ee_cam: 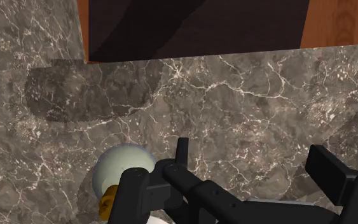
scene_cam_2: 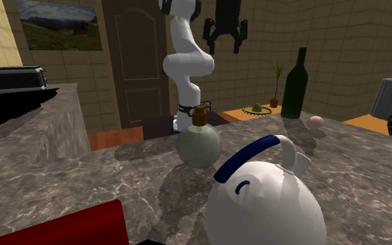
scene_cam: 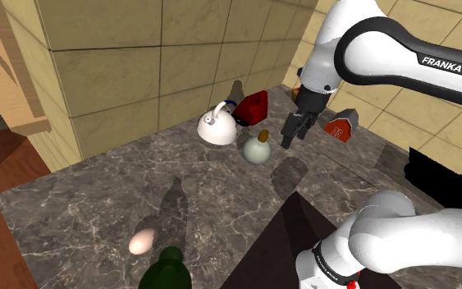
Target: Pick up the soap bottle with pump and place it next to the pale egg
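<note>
The soap bottle point(scene_cam: 256, 149) is a round pale flask with a brown pump, upright on the marble counter point(scene_cam: 98, 205). In the second exterior view the soap bottle point(scene_cam_2: 199, 143) stands behind the kettle. My gripper point(scene_cam: 292, 133) hangs open above the counter, just to the shoulder view's right of the bottle, with nothing in it. High in the second exterior view the gripper point(scene_cam_2: 225, 40) shows its fingers spread. From the wrist, the soap bottle point(ee_cam: 121, 168) lies outside one finger of the gripper point(ee_cam: 231, 181), not between the two. The pale egg point(scene_cam: 142, 241) rests near the counter's front edge, and the egg point(scene_cam_2: 317, 121) shows beside the green bottle.
A white kettle point(scene_cam: 217, 125) with a blue handle stands close to the soap bottle. A red object point(scene_cam: 253, 104) and a red-and-grey one point(scene_cam: 340, 125) sit toward the back wall. A dark green bottle point(scene_cam: 165, 271) stands by the egg. The robot's stand point(ee_cam: 196, 25) borders the counter.
</note>
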Controlling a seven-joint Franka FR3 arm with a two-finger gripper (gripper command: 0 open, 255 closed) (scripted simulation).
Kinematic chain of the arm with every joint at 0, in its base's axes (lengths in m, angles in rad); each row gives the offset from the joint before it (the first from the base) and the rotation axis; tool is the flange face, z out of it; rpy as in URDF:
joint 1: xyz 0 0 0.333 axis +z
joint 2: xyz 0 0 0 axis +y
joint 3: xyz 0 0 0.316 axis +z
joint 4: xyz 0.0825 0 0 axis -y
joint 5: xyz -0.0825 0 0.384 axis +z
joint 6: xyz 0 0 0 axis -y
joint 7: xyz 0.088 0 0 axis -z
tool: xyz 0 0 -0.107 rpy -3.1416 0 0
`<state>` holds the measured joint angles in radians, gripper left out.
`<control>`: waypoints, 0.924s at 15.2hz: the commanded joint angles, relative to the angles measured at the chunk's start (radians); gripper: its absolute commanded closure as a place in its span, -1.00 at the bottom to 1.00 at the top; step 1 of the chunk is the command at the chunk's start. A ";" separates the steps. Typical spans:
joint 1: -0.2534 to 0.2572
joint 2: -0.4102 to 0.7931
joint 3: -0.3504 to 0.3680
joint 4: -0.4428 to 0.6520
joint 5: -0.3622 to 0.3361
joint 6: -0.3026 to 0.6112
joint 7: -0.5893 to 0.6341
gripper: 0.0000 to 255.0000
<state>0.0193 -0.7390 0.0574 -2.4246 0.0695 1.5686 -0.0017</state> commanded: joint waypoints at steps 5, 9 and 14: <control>-0.022 0.077 -0.050 -0.024 -0.045 0.125 -0.079 -1.00; -0.042 0.176 -0.099 -0.026 -0.081 0.249 -0.153 -1.00; -0.061 0.323 -0.157 0.006 -0.107 0.396 -0.244 -1.00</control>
<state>-0.0388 -0.4476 -0.0885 -2.4267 -0.0336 1.9329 -0.2273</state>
